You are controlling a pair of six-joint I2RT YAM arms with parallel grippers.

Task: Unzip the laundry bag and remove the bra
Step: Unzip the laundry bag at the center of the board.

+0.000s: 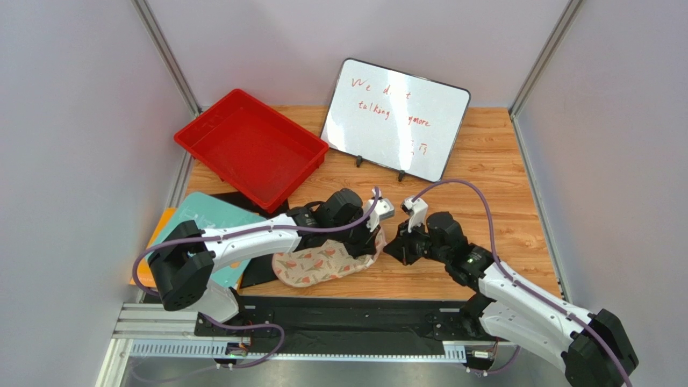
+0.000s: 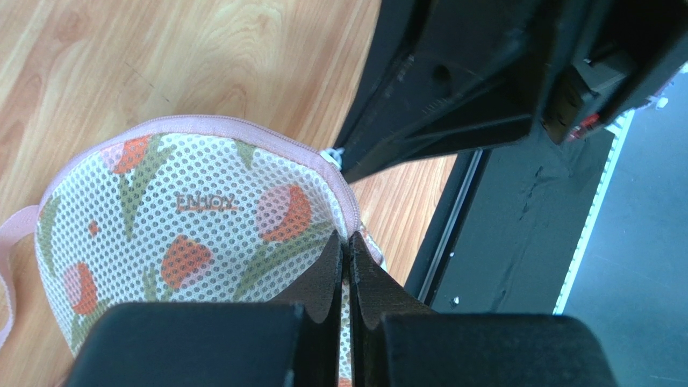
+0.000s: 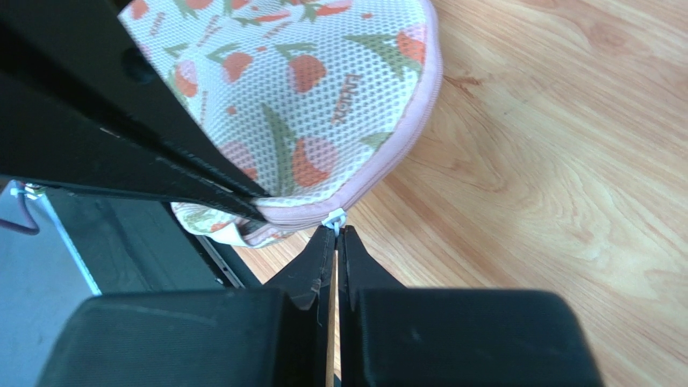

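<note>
The laundry bag [image 1: 323,262], cream mesh with red and green print and pink zipper edging, lies on the wooden table near the front edge. It fills the lower left of the left wrist view [image 2: 186,218] and the top of the right wrist view [image 3: 323,97]. My left gripper [image 2: 349,242] is shut on the bag's pink zipper edge at its right end [image 1: 373,240]. My right gripper [image 3: 336,232] is shut on the small white zipper pull [image 3: 333,218], just right of the bag [image 1: 391,246]. The zipper looks closed along the visible edge. The bra is hidden.
A red tray [image 1: 250,149] stands at the back left and a whiteboard [image 1: 396,117] leans at the back centre. A teal board [image 1: 211,218] and a black sheet [image 1: 260,270] lie left of the bag. Bare wood [image 1: 501,210] lies to the right.
</note>
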